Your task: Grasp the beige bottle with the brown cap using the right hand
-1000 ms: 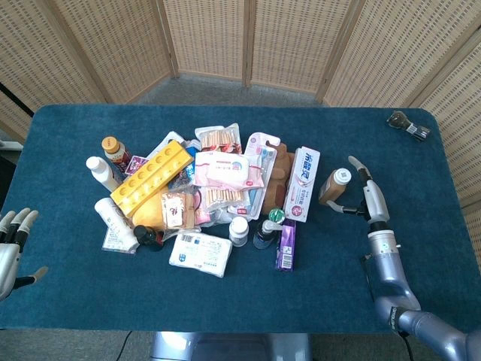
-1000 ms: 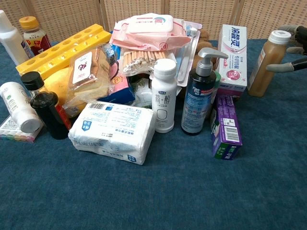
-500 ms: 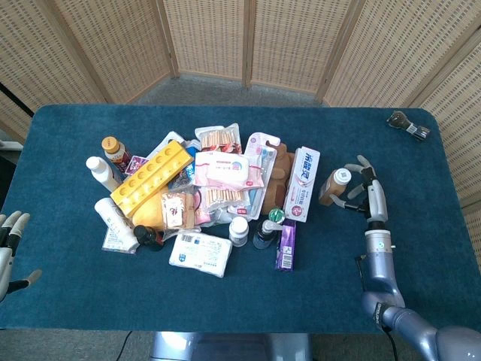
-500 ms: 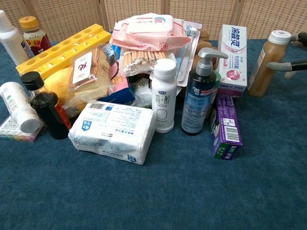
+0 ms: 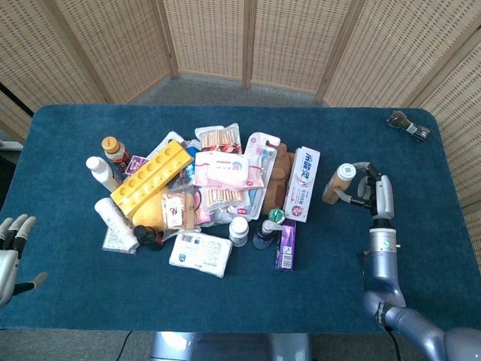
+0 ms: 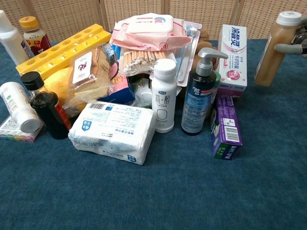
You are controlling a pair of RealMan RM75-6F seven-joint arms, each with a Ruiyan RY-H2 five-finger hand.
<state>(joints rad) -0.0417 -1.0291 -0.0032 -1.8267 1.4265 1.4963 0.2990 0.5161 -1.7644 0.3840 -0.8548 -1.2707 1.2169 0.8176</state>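
The beige bottle point(image 5: 336, 186), filled tan with a pale cap, is at the right of the pile, just right of the toothpaste box point(image 5: 303, 183). My right hand point(image 5: 373, 192) grips it from the right, fingers curled around its upper body. In the chest view the beige bottle point(image 6: 269, 53) leans with its cap to the right, and its base looks raised off the cloth. Only the fingers of my right hand point(image 6: 296, 44) show at that frame's edge. My left hand point(image 5: 10, 247) hangs with fingers spread off the table's near left corner, holding nothing.
A crowded pile fills the table's middle: yellow tray point(image 5: 152, 177), pink wipes pack point(image 5: 222, 170), dark pump bottle point(image 6: 196, 96), purple box point(image 6: 225, 127), white packet point(image 6: 112, 132). A small dark object point(image 5: 408, 125) lies at the far right corner. Blue cloth point(image 5: 421, 226) surrounds my right arm.
My right hand has closed its fingers around the beige bottle. The bottle has tilted and risen slightly toward the right. The left hand has shifted a little.
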